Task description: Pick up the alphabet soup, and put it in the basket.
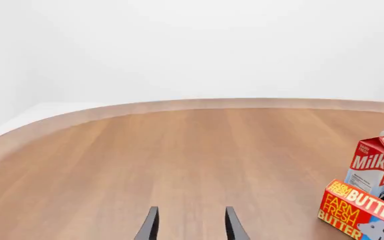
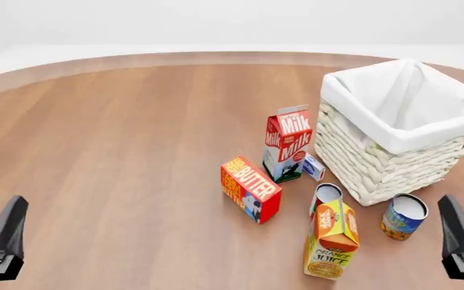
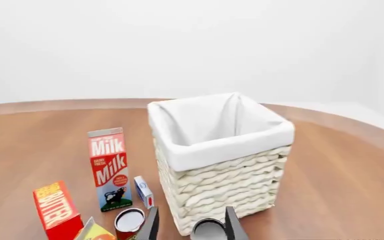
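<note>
The alphabet soup (image 2: 403, 216) is a small can with a blue label, an orange lower band and a pale lid. It stands upright on the table just in front of the basket (image 2: 377, 163), a big cream wicker square lined with white cloth. In the right wrist view the basket (image 3: 225, 170) fills the middle, and the soup's lid (image 3: 209, 231) shows low between the fingers, further ahead. My right gripper (image 2: 451, 210) is open, near the table's front right and right of the can. My left gripper (image 2: 12, 212) is open at the front left, far from everything; its wrist view shows the gripper (image 1: 190, 227) over bare wood.
A milk carton (image 2: 287, 144), a small white-blue box (image 2: 313, 167), a red butter box (image 2: 251, 188), a red-and-white can (image 2: 325, 196) and an orange juice carton (image 2: 331, 238) stand left of the basket and soup. The milk (image 1: 377, 165) and butter (image 1: 362, 210) also show in the left wrist view.
</note>
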